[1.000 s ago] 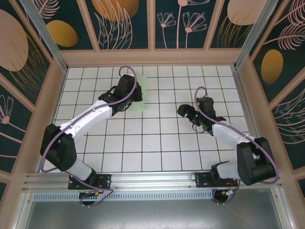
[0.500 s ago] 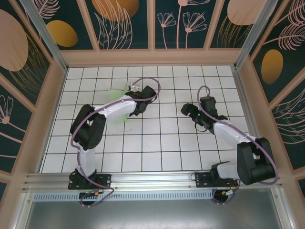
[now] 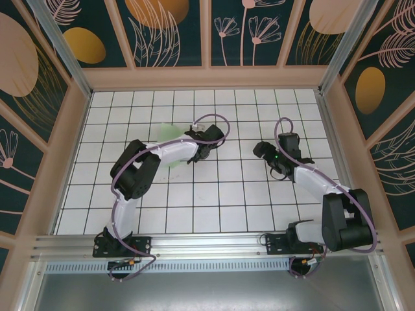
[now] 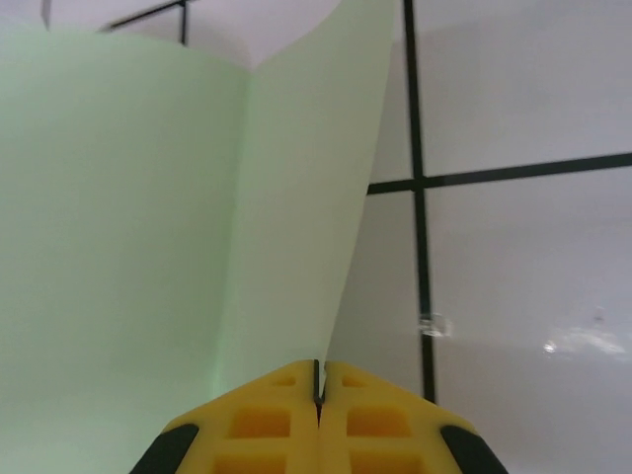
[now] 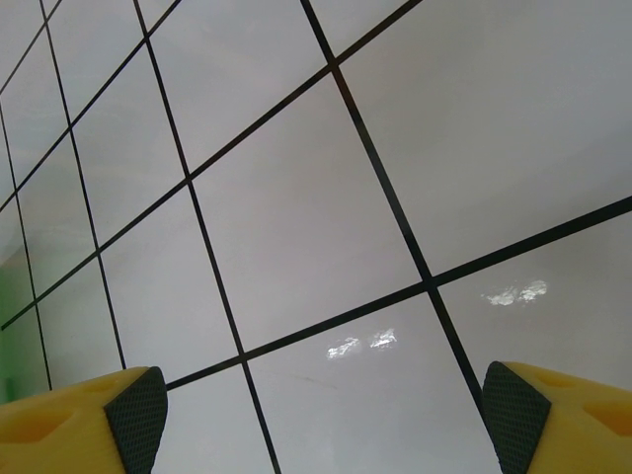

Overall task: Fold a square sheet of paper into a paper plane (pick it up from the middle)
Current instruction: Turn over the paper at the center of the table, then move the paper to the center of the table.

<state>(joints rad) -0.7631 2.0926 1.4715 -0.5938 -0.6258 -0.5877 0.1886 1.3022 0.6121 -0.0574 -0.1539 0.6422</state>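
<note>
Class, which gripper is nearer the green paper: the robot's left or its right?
Left. The left gripper is shut on the green paper itself; the right gripper hangs open above bare tiles, well off to the paper's right.

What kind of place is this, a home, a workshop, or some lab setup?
Most likely a purpose-built robot test booth: a white grid-marked table, boxed in by floral printed wall panels, with the left arm and right arm bolted to a metal rail at its near edge.

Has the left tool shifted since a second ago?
Yes: the left tool, shut on the pale green paper sheet, moved down toward the white gridded table.
</note>
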